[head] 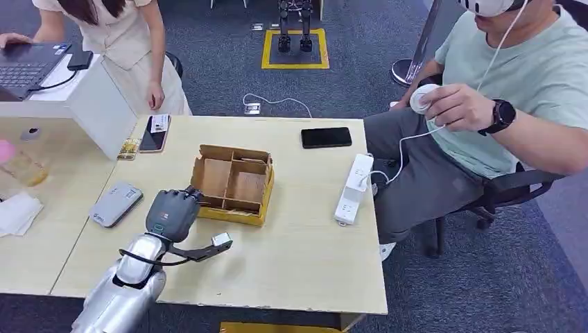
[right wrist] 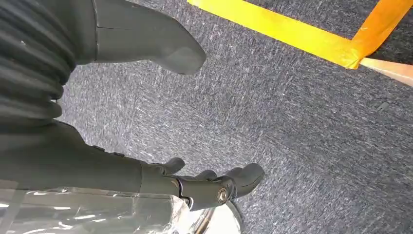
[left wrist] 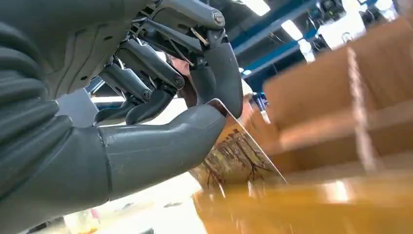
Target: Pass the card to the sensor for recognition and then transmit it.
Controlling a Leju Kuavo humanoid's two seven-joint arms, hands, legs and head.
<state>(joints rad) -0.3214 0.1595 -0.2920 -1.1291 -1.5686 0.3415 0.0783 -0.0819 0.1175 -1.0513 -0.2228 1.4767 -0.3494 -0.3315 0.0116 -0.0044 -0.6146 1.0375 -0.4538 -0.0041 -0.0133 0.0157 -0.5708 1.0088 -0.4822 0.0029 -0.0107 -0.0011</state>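
Head view: left hand (head: 173, 214) sits at the near-left corner of the box (head: 232, 184) on the table (head: 305, 257), back of the hand up, so the fingers and whatever's in them are hidden from this angle. Grey sensor (head: 116, 204) lies just left of the hand, prob the next stop for the card. A seated person w/ a headset on the right, another person at a laptop top left; neither reaching in. Phone (head: 326, 137) and power strip (head: 353, 189) are well off to the right.

Left wrist view: here's the card (left wrist: 237, 158), tree print on it, pinched by its top corner btwn thumb and a finger, tilted, lower edge down by the box's yellow rim. Edge pinch prob keeps the face free for scanning. Looks like it's only just out of the box, or nearly.

Right wrist view: right hand (right wrist: 146, 117) hangs over the carpet, fingers loosely apart, holding nothing. Idle for now imo.
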